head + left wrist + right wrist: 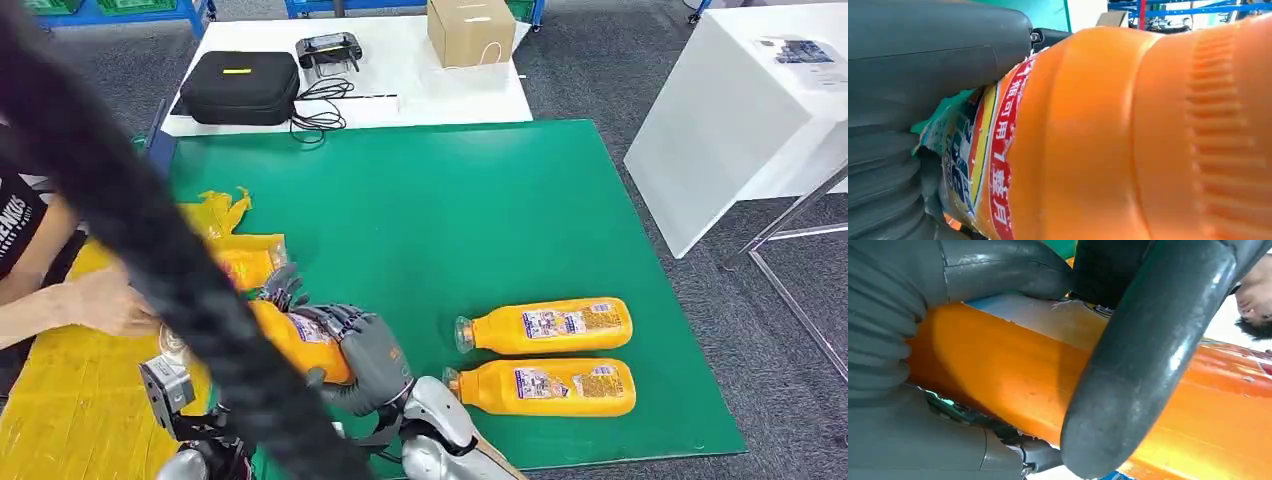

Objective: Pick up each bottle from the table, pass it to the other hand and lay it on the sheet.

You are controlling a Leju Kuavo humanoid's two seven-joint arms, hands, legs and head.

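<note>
Both my hands were on one bottle [298, 338], mid-air over the near-left corner of the green mat [450, 220], just beside the yellow sheet [60, 420].

R hand [365, 355]: wrapped round the bottle's body, holding it. In the right wrist view a thick grey finger [1148, 355] crossed over the orange side, the ribbed cover sat behind it, and the label faced up between them. Bottle lay across my palm, lengthwise, tilted w/ its far end up toward the left.

L hand [283, 288]: dark fingers showed at the bottle's upper end, curled over it. In the left wrist view my thumb [938, 55] lay flat along the label edge, touching, and the orange body ran right up to the camera. So L was holding too, though the fingers on the far side were hidden by the bottle.

A thick black hose [150, 230] cut diagonally across the head view and hid part of my L arm.

Two more bottles, upper bottle [550, 326] and lower bottle [545, 387], lay on their sides on the mat, parallel, close together, necks pointing to the left, well apart from my fingers.

A person's hand [110, 300] rested on the sheet near my L hand. An orange bottle and a crumpled bit of the sheet lay at the sheet's far edge. Beyond the mat, a black case [240, 85] and a cardboard box [470, 30] sat on a white table [420, 85].
</note>
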